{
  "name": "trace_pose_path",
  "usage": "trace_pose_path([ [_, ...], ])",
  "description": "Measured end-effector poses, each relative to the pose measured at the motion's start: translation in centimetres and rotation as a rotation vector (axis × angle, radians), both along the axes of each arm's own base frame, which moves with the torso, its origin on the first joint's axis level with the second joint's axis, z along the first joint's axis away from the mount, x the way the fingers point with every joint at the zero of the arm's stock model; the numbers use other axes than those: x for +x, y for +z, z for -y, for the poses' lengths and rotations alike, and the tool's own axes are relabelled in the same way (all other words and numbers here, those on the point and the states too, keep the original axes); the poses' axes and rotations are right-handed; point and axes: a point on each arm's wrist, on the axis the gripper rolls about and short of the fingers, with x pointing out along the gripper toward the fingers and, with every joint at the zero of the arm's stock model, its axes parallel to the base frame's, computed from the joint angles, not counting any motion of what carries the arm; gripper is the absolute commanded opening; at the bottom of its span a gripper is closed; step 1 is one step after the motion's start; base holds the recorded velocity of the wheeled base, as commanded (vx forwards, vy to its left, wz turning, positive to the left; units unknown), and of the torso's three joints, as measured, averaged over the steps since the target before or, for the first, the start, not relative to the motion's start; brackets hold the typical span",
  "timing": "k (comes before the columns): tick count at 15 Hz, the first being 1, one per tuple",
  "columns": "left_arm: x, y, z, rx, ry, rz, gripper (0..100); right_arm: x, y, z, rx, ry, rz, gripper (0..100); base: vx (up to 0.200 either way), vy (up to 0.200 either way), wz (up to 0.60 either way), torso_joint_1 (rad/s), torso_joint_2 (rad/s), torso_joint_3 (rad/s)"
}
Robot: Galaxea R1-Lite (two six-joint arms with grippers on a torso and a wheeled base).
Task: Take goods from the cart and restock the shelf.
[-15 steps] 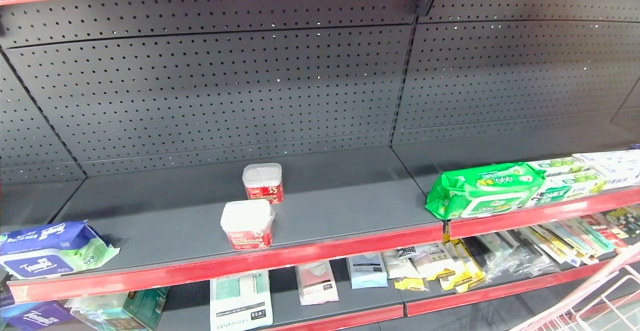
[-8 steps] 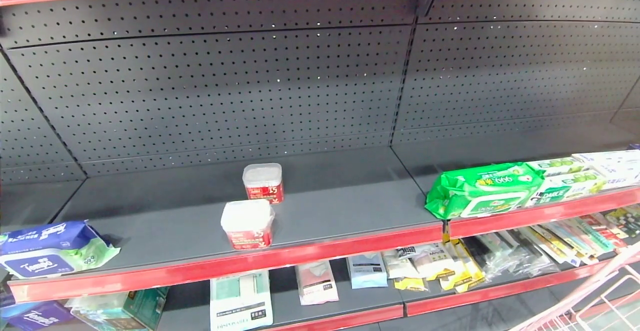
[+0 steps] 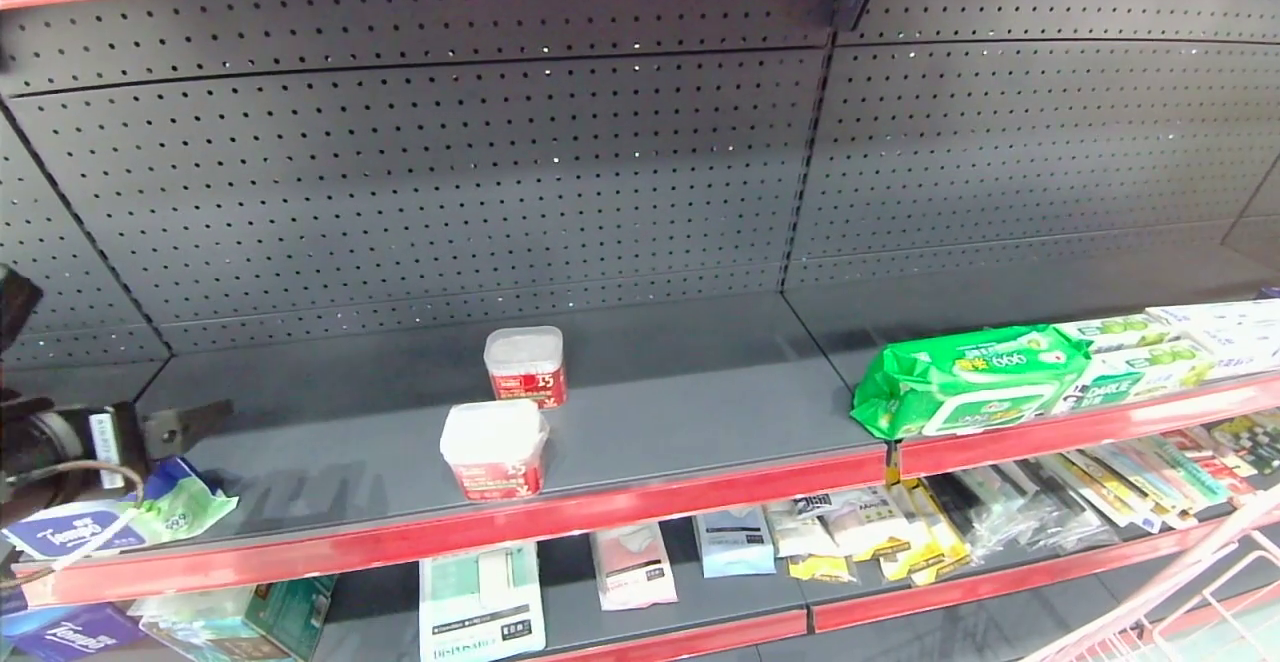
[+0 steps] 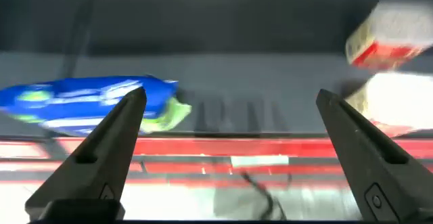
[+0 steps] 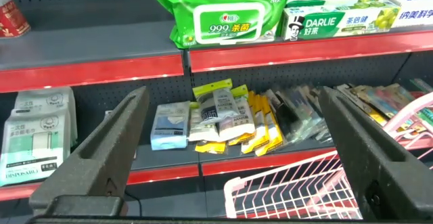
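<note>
1. Far left: the left gripper [image 4: 231,97] hangs over the left end of the middle shelf [image 3: 660,412]. Its fingers are spread wide with nothing between them, and it's right above the blue wipes pack [image 3: 60,534] lying at the front edge
2. Next along, two red tubs with white lids stand upright on the same shelf. The front tub [image 3: 495,449] is near the red lip, and the back tub [image 3: 525,367] is just behind it, not touching
3. Further right, a green wipes pack [image 3: 965,379] lies flat at the front of the next bay, with toothpaste boxes [image 3: 1140,362] right against its far side
4. The lower shelf [image 3: 700,632] has a row of flat packets [image 3: 630,562]
5. Bottom right corner is the pink cart [image 3: 1190,612]; can't tell what's in it. The right gripper [image 5: 233,95] faces the shelves near the cart's rim, also wide apart and empty
</note>
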Motion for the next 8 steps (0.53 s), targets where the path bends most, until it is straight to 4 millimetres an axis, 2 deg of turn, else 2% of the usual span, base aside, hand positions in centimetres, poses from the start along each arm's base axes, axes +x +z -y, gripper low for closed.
trace_pose_path([
  [3,2.8,-1.9,0.8,-0.015,-0.05,-0.114,100,0.0,0.0,0.0,0.0,0.0,0.0,100,0.0,0.0,0.0,0.0,0.0,0.0],
  [8,5.5,-4.9,2.2,-0.012,-0.112,-0.26,100,0.0,0.0,0.0,0.0,0.0,0.0,100,0.0,0.0,0.0,0.0,0.0,0.0],
])
